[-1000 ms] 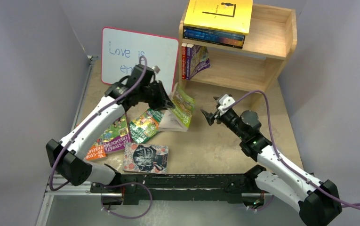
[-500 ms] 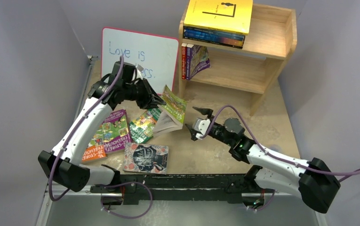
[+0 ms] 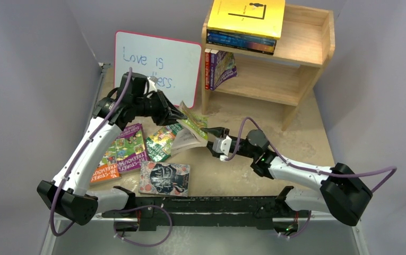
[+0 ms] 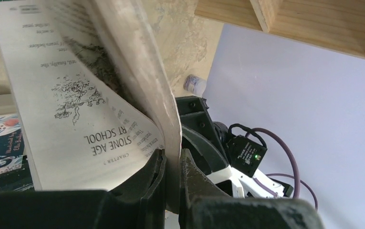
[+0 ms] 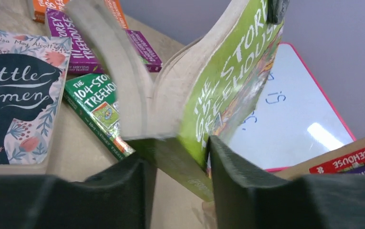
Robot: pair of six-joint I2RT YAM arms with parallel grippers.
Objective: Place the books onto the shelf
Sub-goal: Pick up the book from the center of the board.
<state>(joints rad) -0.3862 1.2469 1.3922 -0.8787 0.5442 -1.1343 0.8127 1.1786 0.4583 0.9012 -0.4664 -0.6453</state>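
A green book (image 3: 194, 127) hangs open above the table, left of the shelf (image 3: 302, 42). My left gripper (image 3: 181, 113) is shut on a bundle of its pages (image 4: 80, 90), pinched between the fingers (image 4: 157, 168). My right gripper (image 3: 215, 141) comes from the right. Its jaws sit on both sides of the green cover and spine (image 5: 218, 95) and touch them. The shelf holds a yellow book (image 3: 248, 16) on dark blue ones (image 3: 241, 41), and two books stand on the lower tier (image 3: 217, 68). Little Women (image 3: 164, 178), a dark green book (image 3: 161, 142), a purple one (image 3: 130, 147) and an orange one (image 3: 106, 171) lie flat.
A pink-edged whiteboard (image 3: 155, 64) leans against the back wall, just behind my left gripper. Grey walls close in on both sides. The arms' black base rail (image 3: 206, 204) runs along the near edge.
My right arm swung left to the hanging book, and its jaws narrowed round the spine. My left arm drew the book a little left and lower, still gripping the pages.
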